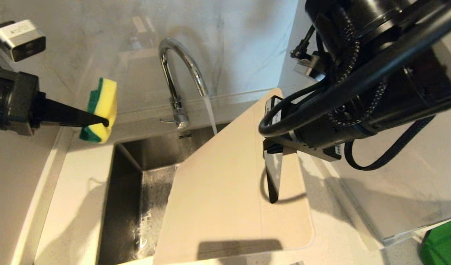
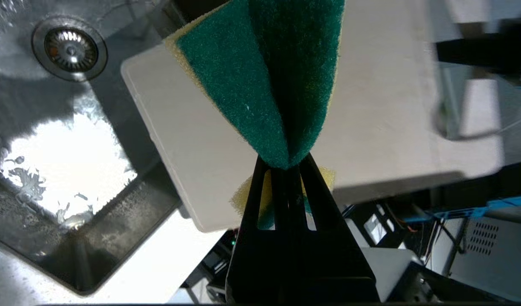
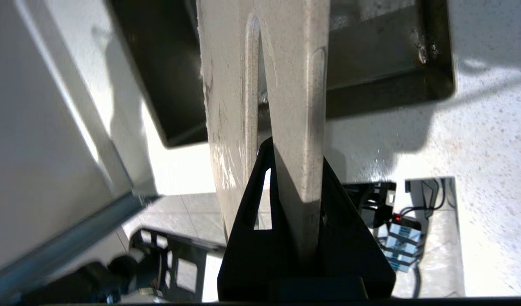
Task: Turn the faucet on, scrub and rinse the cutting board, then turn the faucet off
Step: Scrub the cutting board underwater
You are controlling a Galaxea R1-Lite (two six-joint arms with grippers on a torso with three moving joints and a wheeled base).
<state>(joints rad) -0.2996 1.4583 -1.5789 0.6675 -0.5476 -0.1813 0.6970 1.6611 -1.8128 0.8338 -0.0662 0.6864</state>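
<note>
The chrome faucet (image 1: 177, 73) stands behind the sink with a stream of water (image 1: 210, 116) running from its spout; its side lever (image 1: 168, 120) sticks out at the base. The cream cutting board (image 1: 225, 191) is held tilted over the sink, its far edge reaching the stream. My right gripper (image 1: 272, 198) is shut on the board's right edge beside the slot handle (image 3: 253, 76). My left gripper (image 1: 106, 121) hangs high to the left of the faucet, shut on a green-and-yellow sponge (image 1: 100, 106), apart from the board. In the left wrist view the sponge (image 2: 260, 76) hangs above the board (image 2: 388, 106).
The steel sink (image 1: 130, 184) is wet, with its drain (image 2: 70, 47) in the bottom. Pale countertop (image 1: 74, 206) surrounds it, and a marble wall stands behind. A white box-like unit (image 1: 394, 184) stands on the right, with something green (image 1: 442, 243) at the near right corner.
</note>
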